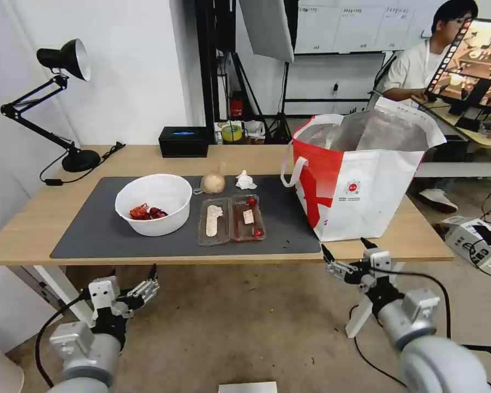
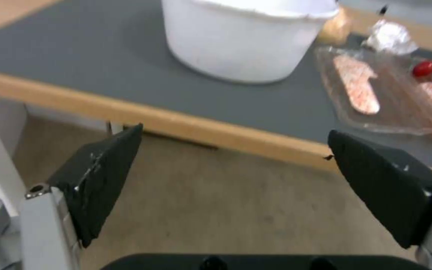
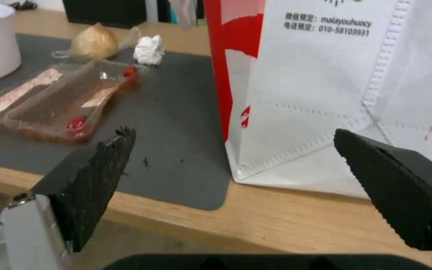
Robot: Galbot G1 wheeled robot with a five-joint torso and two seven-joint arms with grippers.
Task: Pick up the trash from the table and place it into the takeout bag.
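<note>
On the dark grey mat (image 1: 87,232) of the table (image 1: 33,221) lies the trash: a white bowl (image 1: 154,203) with red scraps, a clear hinged tray (image 1: 232,220), a beige wrapped lump (image 1: 213,183) and a crumpled white tissue (image 1: 245,180). The takeout bag (image 1: 360,180) stands open at the table's right end. My left gripper (image 1: 133,273) hangs open below the front edge, facing the bowl (image 2: 246,41) and tray (image 2: 386,93). Open too, my right gripper (image 1: 345,245) sits just below the edge before the bag (image 3: 326,75), with the tray (image 3: 71,105) off to one side.
A black desk lamp (image 1: 65,103) stands at the table's back left and a black tissue box (image 1: 184,141) at the back middle. White table legs (image 1: 60,284) run below. A white box (image 1: 474,240) lies on the floor at right, near a desk with a monitor (image 1: 474,60).
</note>
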